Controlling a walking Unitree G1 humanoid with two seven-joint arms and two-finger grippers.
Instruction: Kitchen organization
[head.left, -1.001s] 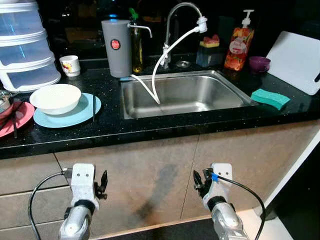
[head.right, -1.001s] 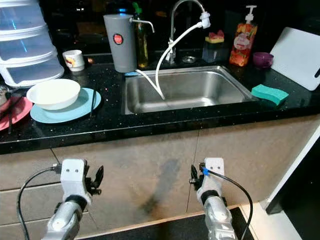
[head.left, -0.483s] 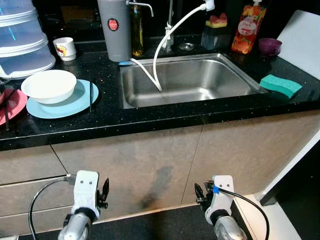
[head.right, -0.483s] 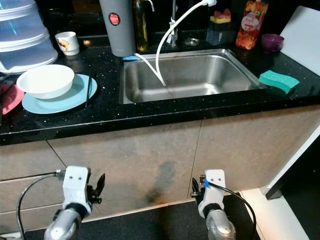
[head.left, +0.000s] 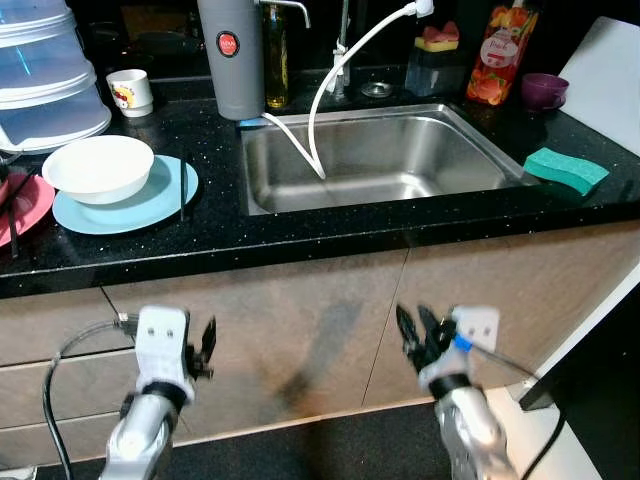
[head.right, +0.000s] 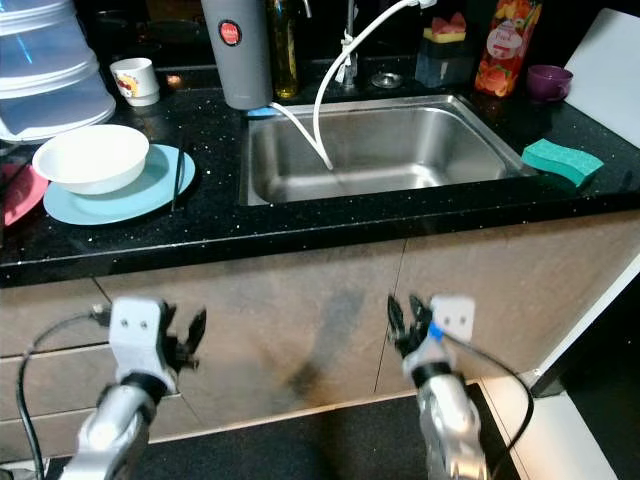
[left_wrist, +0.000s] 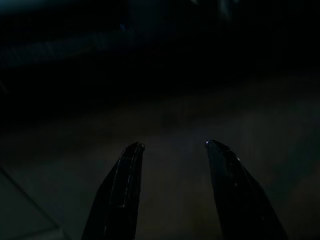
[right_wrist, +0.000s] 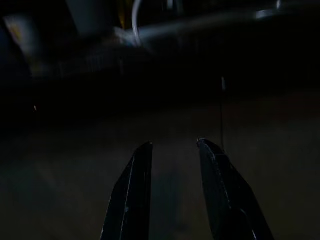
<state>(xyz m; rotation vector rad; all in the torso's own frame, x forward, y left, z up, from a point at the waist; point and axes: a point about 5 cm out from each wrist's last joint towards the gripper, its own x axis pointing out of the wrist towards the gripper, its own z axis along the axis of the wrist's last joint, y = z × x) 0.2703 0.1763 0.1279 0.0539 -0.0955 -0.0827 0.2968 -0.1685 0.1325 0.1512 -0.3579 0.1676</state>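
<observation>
Fingers: left gripper (left_wrist: 172, 150) released, right gripper (right_wrist: 174, 147) released | one bowl (head.left: 98, 168) | two plates (head.left: 160, 200)

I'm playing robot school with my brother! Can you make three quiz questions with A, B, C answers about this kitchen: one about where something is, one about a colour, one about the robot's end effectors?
1. Where is the white bowl?
A. in the sink
B. on the blue plate
C. on the floor

2. What colour is the sponge?
A. green
B. red
C. white

3. The left end effector is:
A. holding a cup
B. open and empty
C. holding the sponge

Answers: 1 B, it rests on the plate left of the sink. 2 A, teal green. 3 B, a gap shows between its fingers.
</observation>
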